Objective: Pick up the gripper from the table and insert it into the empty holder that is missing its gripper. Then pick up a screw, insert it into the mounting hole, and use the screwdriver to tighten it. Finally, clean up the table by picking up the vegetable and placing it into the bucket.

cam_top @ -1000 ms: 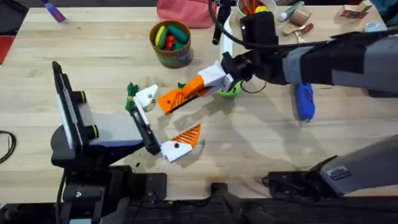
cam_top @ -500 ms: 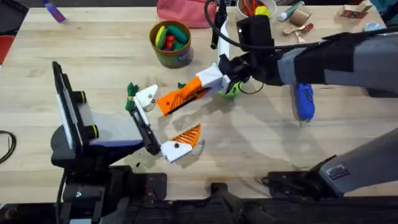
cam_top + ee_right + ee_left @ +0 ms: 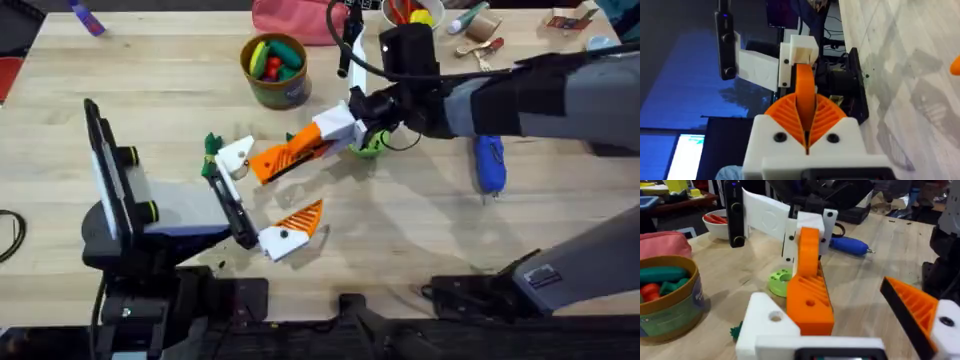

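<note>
The orange ribbed gripper (image 3: 290, 154) is off the table, with my right gripper (image 3: 338, 127) shut on its far end. Its near end rests against the white holder (image 3: 237, 157) on my left arm. In the left wrist view the gripper (image 3: 809, 290) lies beside the holder (image 3: 767, 324) and its dark hole. My right gripper (image 3: 805, 134) clamps it between orange pads. My left gripper (image 3: 262, 198) is open, its other finger (image 3: 288, 236) carrying an orange pad. The blue screwdriver (image 3: 489, 163) lies at the right. A green leafy tuft (image 3: 211, 145), probably the vegetable, peeks out beside the holder. The bucket (image 3: 273, 70) stands behind.
A green disc (image 3: 368, 144) lies under my right wrist. At the back edge are a white bowl (image 3: 715, 222) with red items, a pink pouch (image 3: 295, 20) and small clutter at the far right. Bare wood lies in front of the screwdriver.
My right arm has edged slightly left, carrying the orange gripper a little closer against the holder. The left arm has stayed still.
</note>
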You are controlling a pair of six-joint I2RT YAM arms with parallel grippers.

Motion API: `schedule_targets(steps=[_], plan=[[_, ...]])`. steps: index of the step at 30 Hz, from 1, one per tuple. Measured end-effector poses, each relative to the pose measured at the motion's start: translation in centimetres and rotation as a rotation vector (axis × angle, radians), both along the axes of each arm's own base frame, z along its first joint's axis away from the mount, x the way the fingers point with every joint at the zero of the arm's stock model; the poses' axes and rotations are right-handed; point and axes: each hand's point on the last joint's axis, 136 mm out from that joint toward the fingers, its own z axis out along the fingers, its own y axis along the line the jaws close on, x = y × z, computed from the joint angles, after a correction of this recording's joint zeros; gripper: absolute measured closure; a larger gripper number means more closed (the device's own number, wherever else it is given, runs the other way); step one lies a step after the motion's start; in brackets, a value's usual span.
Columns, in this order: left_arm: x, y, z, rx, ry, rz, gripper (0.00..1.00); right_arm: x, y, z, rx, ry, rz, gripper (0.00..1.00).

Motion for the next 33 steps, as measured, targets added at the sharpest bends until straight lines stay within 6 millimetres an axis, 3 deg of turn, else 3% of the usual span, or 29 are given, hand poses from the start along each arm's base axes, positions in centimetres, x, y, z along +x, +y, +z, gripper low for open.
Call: schedule_targets(steps=[8,20,33], plan=[[0.0,0.0,0.0,0.0,-0.001,0.002,0.015,0.4,0.2,0.8,0.021,-0.031,-0.003,0.993],[0.1,0.1,0.0,0.001,-0.001,0.009,0.015,0.1,0.8,0.6,-0.012,0.021,-0.002,0.993],[0.0,0.0,0.0,0.002,-0.003,0.001,0.015,1.1,1.5,0.5,-0.008,-0.021,-0.043,0.993]])
